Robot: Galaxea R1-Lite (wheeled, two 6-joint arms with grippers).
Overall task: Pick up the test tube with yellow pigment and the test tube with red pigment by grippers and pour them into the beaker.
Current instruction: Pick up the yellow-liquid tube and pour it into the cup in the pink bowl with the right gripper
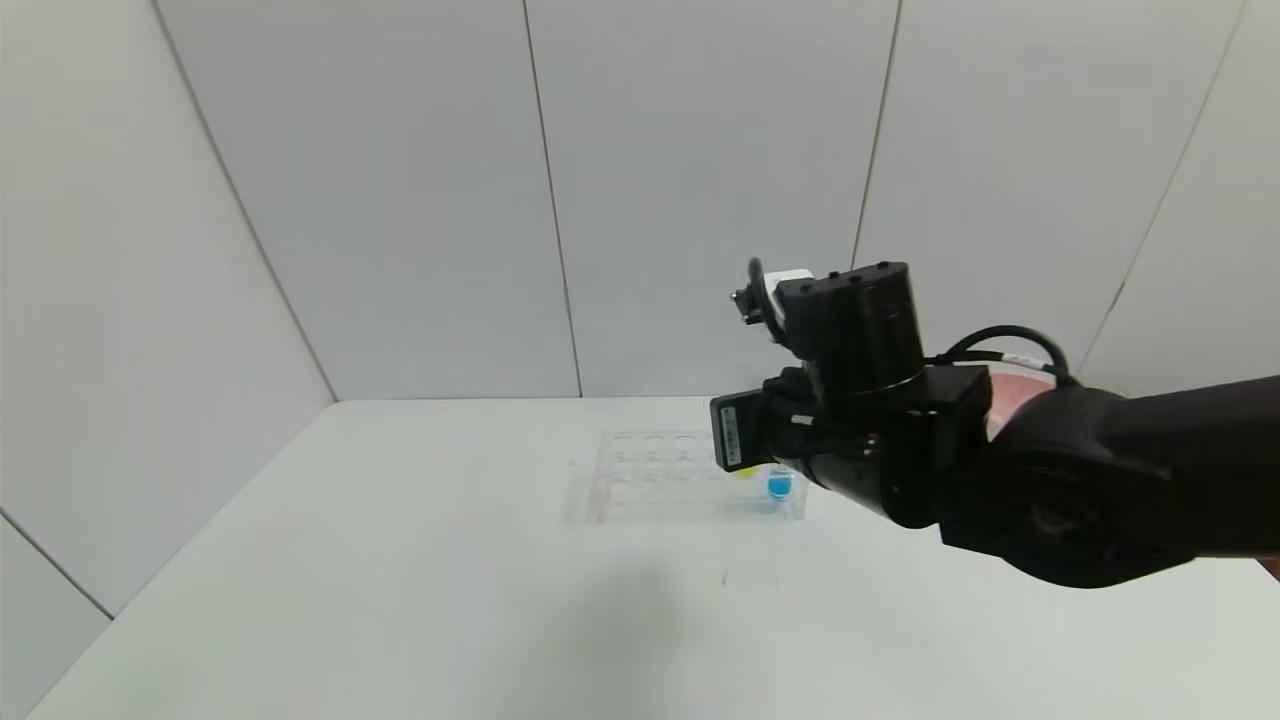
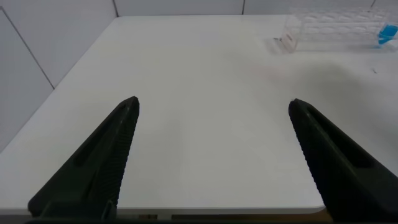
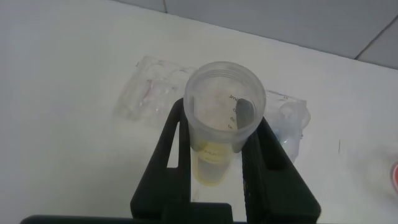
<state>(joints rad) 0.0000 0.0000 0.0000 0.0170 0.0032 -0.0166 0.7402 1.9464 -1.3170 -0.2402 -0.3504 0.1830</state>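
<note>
1. Test tube with yellow pigment (image 3: pixel 219 134), as we see it in the right wrist view, stands upright between the fingers of the right gripper (image 3: pixel 217 165), which are closed on it; yellow liquid sits at its bottom and its open mouth faces the camera. Behind it we see a clear rack (image 3: pixel 155 93) lying on the white table (image 3: pixel 62 93).
2. In the head view we find the right gripper (image 1: pixel 745 465) over the rack (image 1: pixel 660 475), near the table's far edge. A tube with blue liquid (image 1: pixel 779 486) stands at the rack's right end, with a spot of yellow just beside it. The arm hides the gripper's fingers and part of the rack. Grey panelled walls (image 1: pixel 400 200) rise behind the table (image 1: pixel 400 580).
3. In the left wrist view we see the left gripper (image 2: pixel 214 109) with its fingers (image 2: pixel 106 155) spread wide, holding nothing, above bare table (image 2: pixel 205 143). The rack (image 2: pixel 329 28) and the blue tube (image 2: pixel 387 34) sit toward the far corner.
</note>
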